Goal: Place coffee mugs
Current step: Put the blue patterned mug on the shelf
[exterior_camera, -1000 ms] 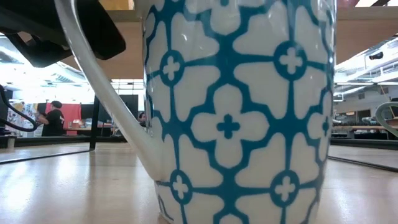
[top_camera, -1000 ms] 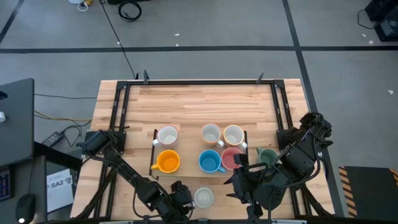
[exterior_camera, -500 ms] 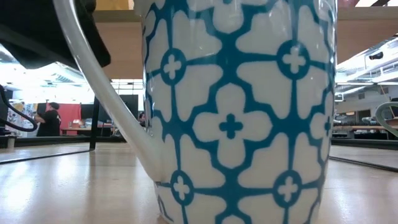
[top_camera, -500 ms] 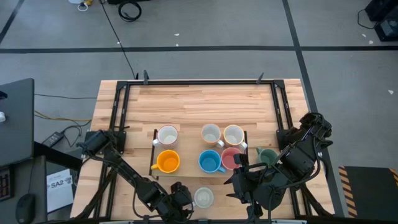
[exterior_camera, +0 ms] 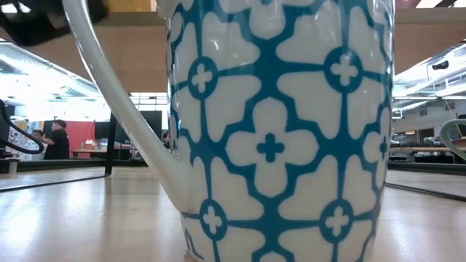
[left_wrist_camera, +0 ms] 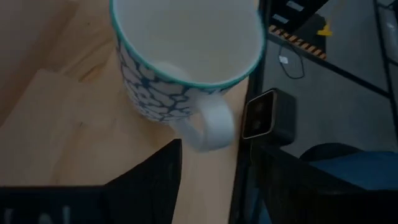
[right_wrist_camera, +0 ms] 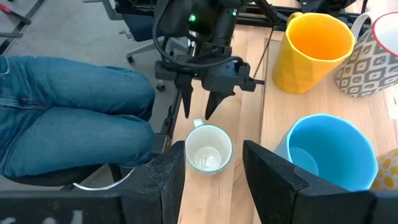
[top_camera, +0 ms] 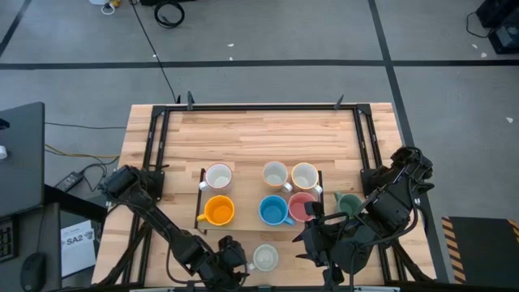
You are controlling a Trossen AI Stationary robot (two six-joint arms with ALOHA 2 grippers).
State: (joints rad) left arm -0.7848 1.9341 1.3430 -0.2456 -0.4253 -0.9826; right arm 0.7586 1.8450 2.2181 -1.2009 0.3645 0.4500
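Observation:
A white mug with a blue pattern (top_camera: 265, 258) stands upright on its base near the table's near edge, its handle (left_wrist_camera: 208, 124) toward my left gripper (top_camera: 233, 261). That gripper is open; its fingers (left_wrist_camera: 152, 177) stand short of the handle, touching nothing. Orange (top_camera: 218, 211), blue (top_camera: 274, 211) and pink (top_camera: 302, 206) mugs and three white or cream ones (top_camera: 275, 174) stand on a dark-framed tray (top_camera: 199, 195). A dark green mug (top_camera: 349, 203) stands right of it. My right gripper (top_camera: 315, 234) hovers open above the near right.
A small camera (left_wrist_camera: 267, 115) sits at the table's near edge beside the patterned mug. A person's legs in jeans (right_wrist_camera: 68, 118) show just beyond that edge. Black frame rails (top_camera: 154, 146) run along the table's sides. Bare wood lies behind the tray.
My left gripper has risen and drawn back from the patterned mug's handle; in the low view its dark shape has gone up almost out of the picture. The mug has stayed where it was.

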